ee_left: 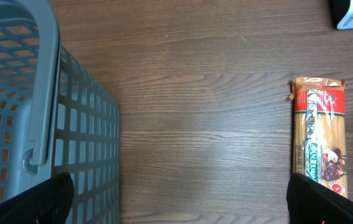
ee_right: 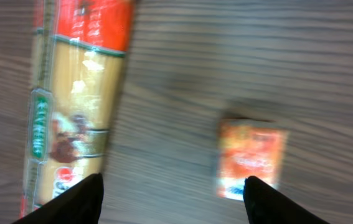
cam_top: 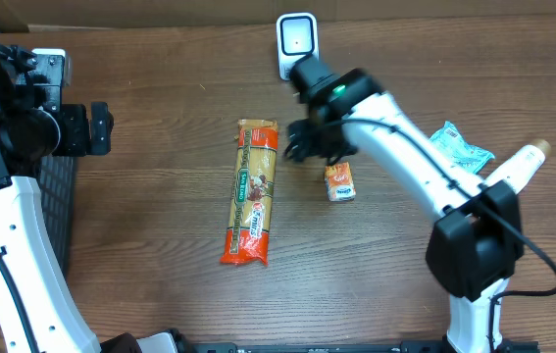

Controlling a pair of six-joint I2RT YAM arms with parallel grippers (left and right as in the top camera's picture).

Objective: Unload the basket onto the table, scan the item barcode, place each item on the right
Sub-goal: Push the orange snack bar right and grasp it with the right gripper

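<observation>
- The right gripper (cam_top: 307, 140) hangs over the middle of the table (cam_top: 160, 108), its jaws spread wide with nothing between them.
- In the blurred right wrist view, the small orange box (ee_right: 251, 158) lies flat on the wood, apart from both dark fingertips (ee_right: 70, 202) and nearer the right-hand one.
- From overhead, the small orange box (cam_top: 339, 181) sits just beside that gripper, at about 5 o'clock from it.
- The pasta packet (cam_top: 251, 191) lies lengthwise at about 8 o'clock from the gripper.
- The white scanner (cam_top: 296, 41) stands at 12 o'clock from it, near the table's far edge.
- A teal packet (cam_top: 461, 149) lies well off at 3 o'clock.
- The left gripper (ee_left: 179, 205) is spread wide and empty, beside the grey basket (ee_left: 14, 93).
</observation>
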